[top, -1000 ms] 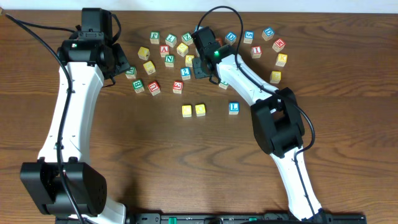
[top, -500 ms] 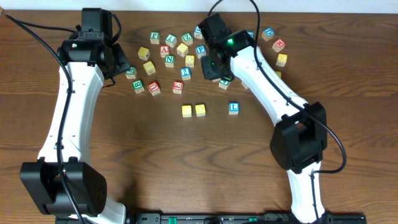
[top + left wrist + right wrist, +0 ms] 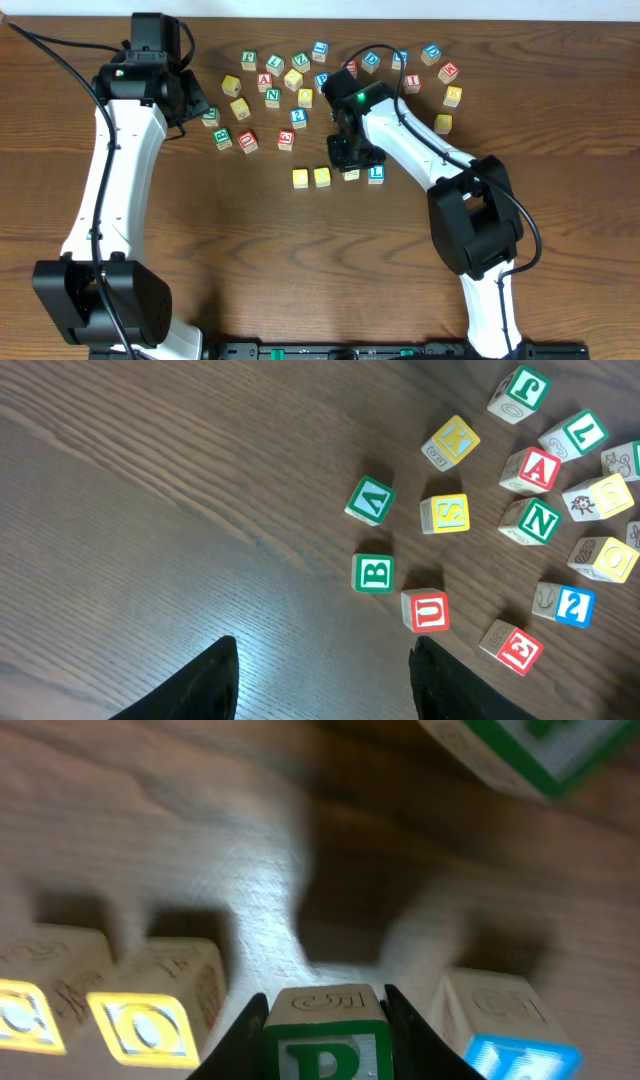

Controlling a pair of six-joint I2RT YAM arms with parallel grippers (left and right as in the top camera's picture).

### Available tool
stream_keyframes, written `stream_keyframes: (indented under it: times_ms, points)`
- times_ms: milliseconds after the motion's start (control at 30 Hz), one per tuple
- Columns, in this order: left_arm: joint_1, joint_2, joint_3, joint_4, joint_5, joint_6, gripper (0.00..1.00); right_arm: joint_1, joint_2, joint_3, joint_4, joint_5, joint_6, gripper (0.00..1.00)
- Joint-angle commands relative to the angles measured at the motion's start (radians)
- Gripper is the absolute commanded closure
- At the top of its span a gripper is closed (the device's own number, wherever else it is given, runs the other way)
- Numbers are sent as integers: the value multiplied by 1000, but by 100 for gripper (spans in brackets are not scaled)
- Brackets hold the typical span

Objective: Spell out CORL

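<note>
Two yellow-topped cubes, C (image 3: 300, 178) (image 3: 25, 1010) and O (image 3: 322, 177) (image 3: 150, 1020), sit side by side in the middle of the table. The blue L cube (image 3: 376, 174) (image 3: 510, 1040) lies a short gap to their right. My right gripper (image 3: 350, 160) (image 3: 325, 998) is shut on the green R cube (image 3: 351, 174) (image 3: 325, 1040), holding it low in the gap between O and L. Whether it touches the table I cannot tell. My left gripper (image 3: 190, 100) (image 3: 322, 665) hangs open over bare wood at the far left, holding nothing.
Several loose letter cubes are scattered along the back, from a green B (image 3: 222, 137) (image 3: 373, 572) and red U (image 3: 430, 610) on the left to a yellow one (image 3: 443, 123) on the right. Another green cube (image 3: 530, 750) lies just behind the row.
My right arm has swung from the pile at the back down to the row, carrying the R cube into the gap between O and L. The left arm has not moved.
</note>
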Motion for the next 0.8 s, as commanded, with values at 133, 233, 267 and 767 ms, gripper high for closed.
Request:
stream_keyframes:
  times_ms: [133,233,267,767]
  points:
    - [1,5,-1,-2,-13,-8,46,24,4,-42,45,2,45,78]
    - [1,5,-1,-2,-13,-8,46,24,4,-42,46,2,45,77]
    - [1,5,-1,-2,-13,-8,46,24,4,-41,45,2,45,77]
    - [1,5,-1,-2,-13,-8,46,24,4,-41,47,1,45,62]
